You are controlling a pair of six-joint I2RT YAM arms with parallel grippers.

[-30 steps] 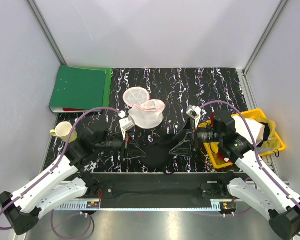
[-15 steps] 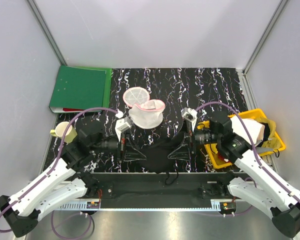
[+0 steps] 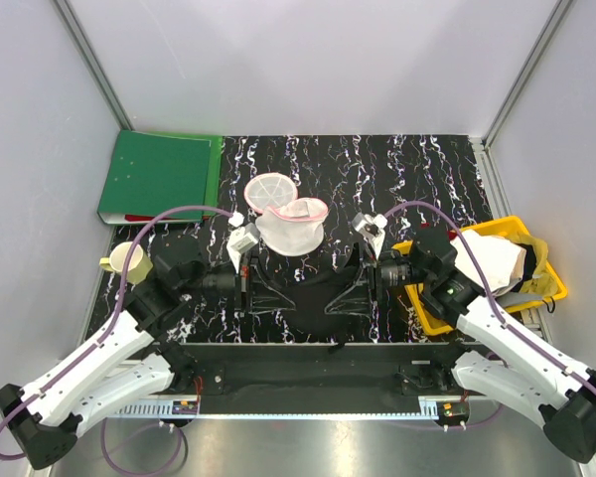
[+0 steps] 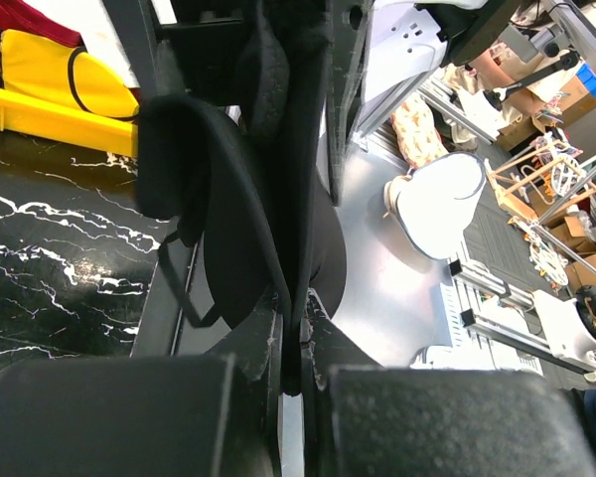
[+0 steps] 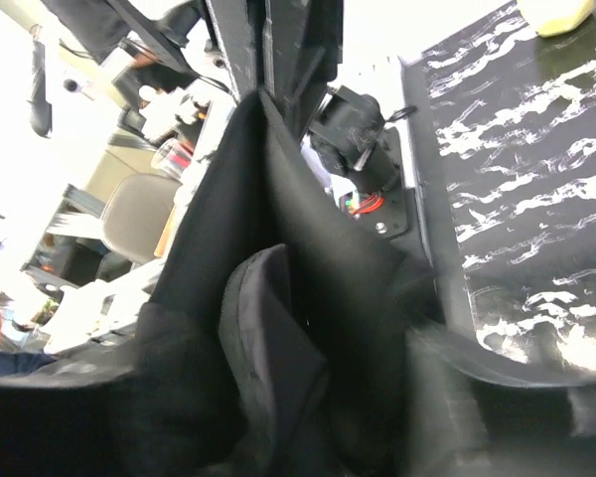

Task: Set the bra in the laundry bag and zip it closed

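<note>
Left gripper (image 3: 273, 296) was clamped tight on one end of the single black bra (image 3: 313, 298), with the cloth nipped between its fingers in the left wrist view. The right gripper (image 3: 343, 301), second of the two, had the bra's other end lying between its fingers, but was still closing and did not yet grip it. The bra stretched between them near the table's (image 3: 407, 179) front edge, just in front of the one laundry bag (image 3: 290, 231), whose round flap (image 3: 269, 191) stood open behind it. One green folder (image 3: 159, 177), one cup (image 3: 127, 262) and one yellow basket (image 3: 551, 283) sat well apart. The right arm cut off part of the basket, and the black marbled tabletop swallowed the bra's outline.
</note>
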